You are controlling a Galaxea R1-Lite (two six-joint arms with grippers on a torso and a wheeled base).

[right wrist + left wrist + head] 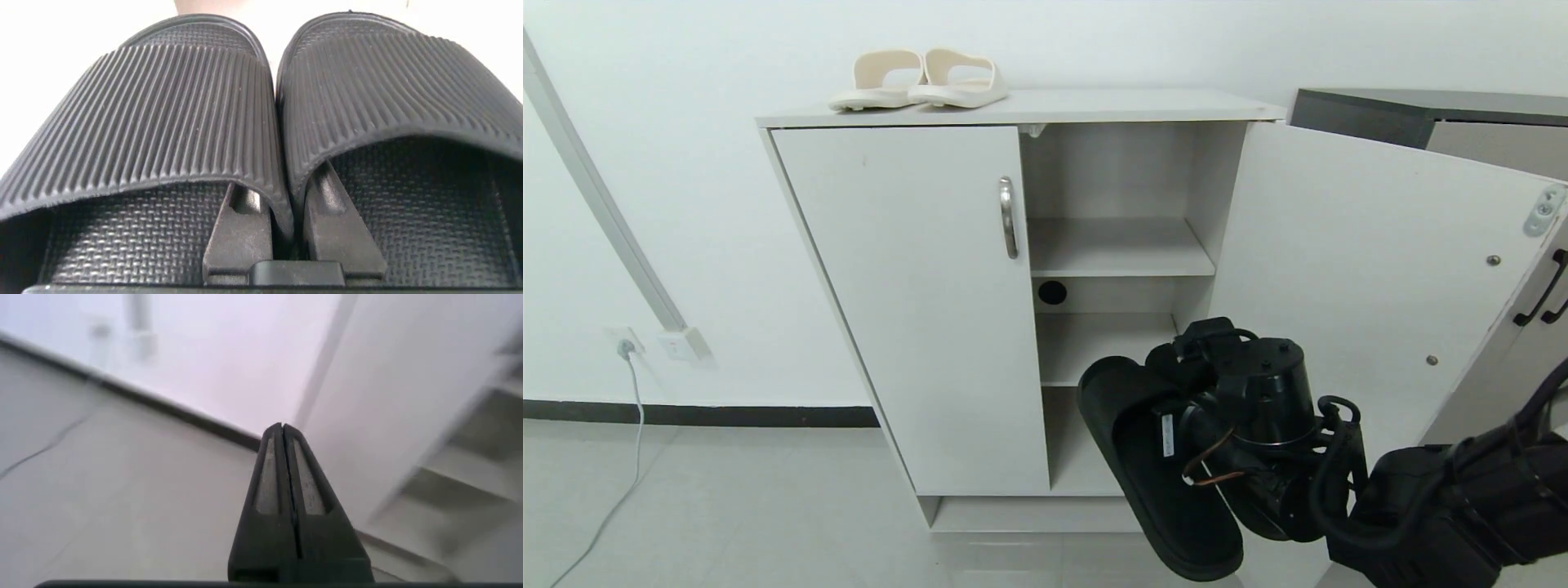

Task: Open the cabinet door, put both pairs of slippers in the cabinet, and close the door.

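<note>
**Black slippers held before the open cabinet**

Black ribbed rubber slippers (188, 122), a pair, lie side by side in the right gripper (286, 224). Its two fingers (237, 233) reach under the straps, one in each slipper, and are clamped on the adjoining inner edges. In the head view the pair hangs slantwise with the strap side turned toward the camera. It sits in front of the lower part of the cabinet's open side, its lower end down by the base. Whether it has passed the front edge cannot be told.

The white laminate cabinet (1135, 104) stands against a white wall. Its left door (907, 310) is shut and carries a silver bar handle (1008, 217). Its right door (1356, 286) is swung wide open, showing an upper shelf (1115, 249) and a middle shelf (1094, 347). A pair of cream open-toed slippers (919, 82) sits on top of the cabinet, near its left end.

The left gripper (282, 433) has its fingers pressed together with nothing between them, above the grey tiled floor (727, 506) near the cabinet.

A grey cabinet (1462, 114) stands just right of the open door.
</note>
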